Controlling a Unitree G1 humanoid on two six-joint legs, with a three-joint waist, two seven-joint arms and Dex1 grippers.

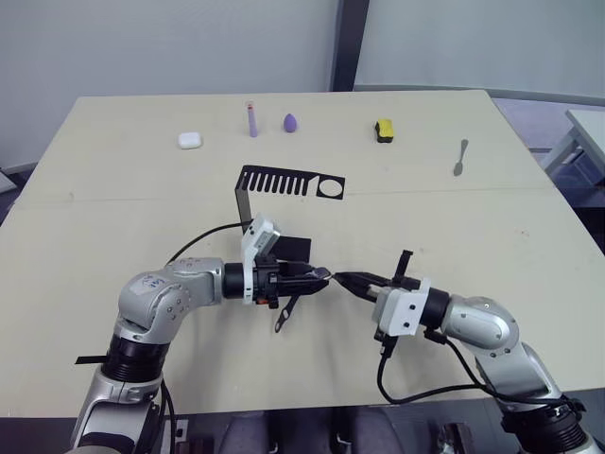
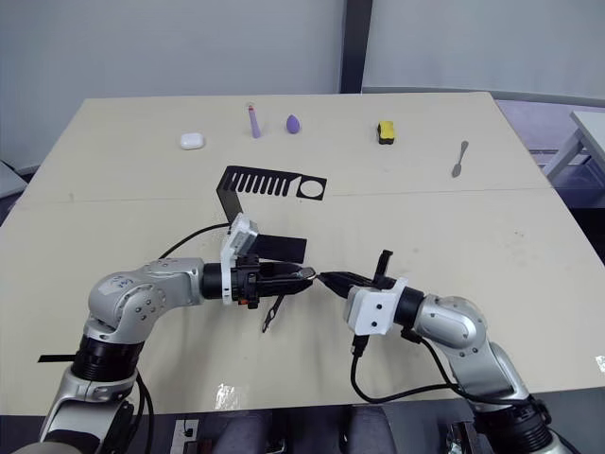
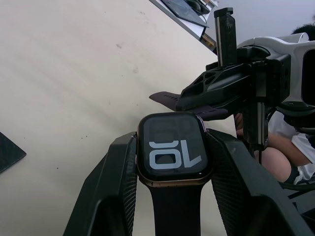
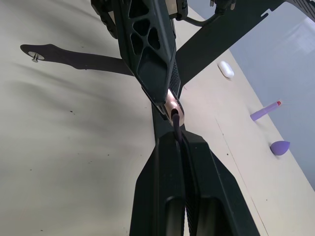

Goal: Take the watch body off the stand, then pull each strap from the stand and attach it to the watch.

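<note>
bare bench [image 1: 529,236] lies to either side of both arms; the stand [image 1: 284,184] rises just behind the left gripper [image 1: 321,275].

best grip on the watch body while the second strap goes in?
By its two flat side edges, as the left end effector has the watch body now: fingers clamp the sides, screen exposed, far strap slot free. The right end effector brings the second strap in end-on from the opposite side.

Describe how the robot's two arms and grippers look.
Both arms have rounded silver-grey shells with black joints and white wrist blocks. A black cable loops from each wrist. The left gripper and right gripper each have two black fingers, with textured pads and open lattice framing; the left wrist shows a small orange part.
</note>
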